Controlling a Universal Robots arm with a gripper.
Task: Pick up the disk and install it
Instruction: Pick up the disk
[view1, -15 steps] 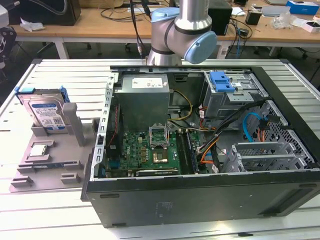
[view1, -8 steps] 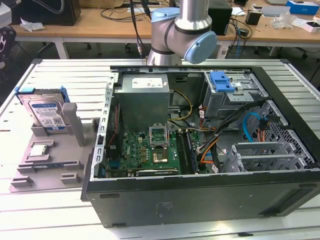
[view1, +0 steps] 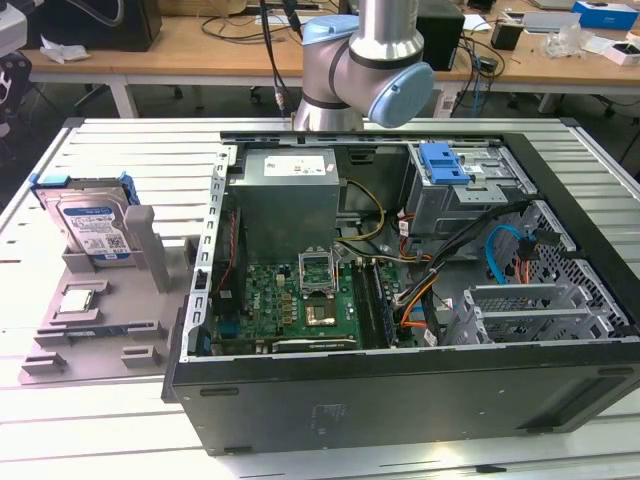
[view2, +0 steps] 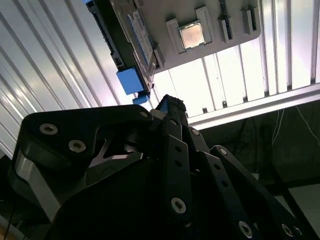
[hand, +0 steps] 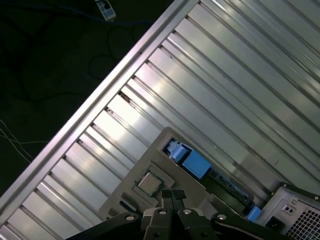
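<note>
Disk (view1: 92, 225): silver drive with a white-and-blue label, in a blue frame. It stands upright on its short edge, slotted into the far end of a grey holder (view1: 110, 320). In the exterior view it is at about 9 o'clock from the open computer case (view1: 400, 390), apart from it, with a grey upright post of the holder between the two. Nothing grips it.

In the second wrist view the disk (view2: 137, 30) shows edge-on. In the first wrist view a blue tab of its frame (hand: 195, 164) stands out.

A small square silver chip (view1: 80, 300) lies flat in a pocket of the holder, at about 6 o'clock from the disk in the exterior view and near it. It shows in both wrist views (view2: 191, 36) (hand: 148, 183).

The holder sits on a slatted metal desk (view1: 60, 420), and the case lies on its side on the same desk. Inside the case:
- Green board (view1: 290, 295) toward 8 o'clock.
- Grey power box (view1: 290, 195) toward 11 o'clock.
- Blue plastic bracket (view1: 445, 163) at about 1 o'clock, on a metal cage.

The robot arm (view1: 365, 65) rises at 12 o'clock, behind the case and well apart from the disk.

Jaws: in both wrist views the black tips are drawn together with nothing between them. The holder, disk and chip lie beyond the tips.
</note>
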